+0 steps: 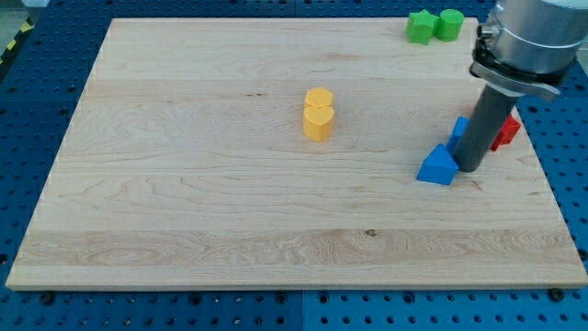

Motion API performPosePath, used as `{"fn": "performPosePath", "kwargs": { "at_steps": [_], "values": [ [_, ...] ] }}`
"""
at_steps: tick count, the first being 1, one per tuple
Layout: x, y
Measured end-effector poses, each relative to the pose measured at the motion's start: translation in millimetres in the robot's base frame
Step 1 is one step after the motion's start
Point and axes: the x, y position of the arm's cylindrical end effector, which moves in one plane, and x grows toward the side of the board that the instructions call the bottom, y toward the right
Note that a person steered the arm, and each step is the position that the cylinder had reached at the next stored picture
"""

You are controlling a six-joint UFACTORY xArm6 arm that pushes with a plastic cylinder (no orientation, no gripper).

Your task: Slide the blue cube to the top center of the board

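The blue cube (458,129) sits at the view's right, mostly hidden behind my dark rod. My tip (468,168) rests on the board just below the cube and right beside a blue triangular block (437,166), on its right side. A red block (506,131) lies just right of the rod, partly hidden by it. The wooden board (230,202) fills most of the view.
Two yellow blocks (318,113) stand touching near the board's middle, one above the other in the view. Two green blocks (435,25) sit side by side at the top edge, right of centre. The arm's grey body (528,41) hangs over the top right.
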Motion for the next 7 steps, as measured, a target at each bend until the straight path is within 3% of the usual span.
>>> {"fn": "performPosePath", "kwargs": {
  "at_steps": [2,5,7],
  "values": [
    [-2,35],
    [-79,-12],
    [-54,8]
  ]
}}
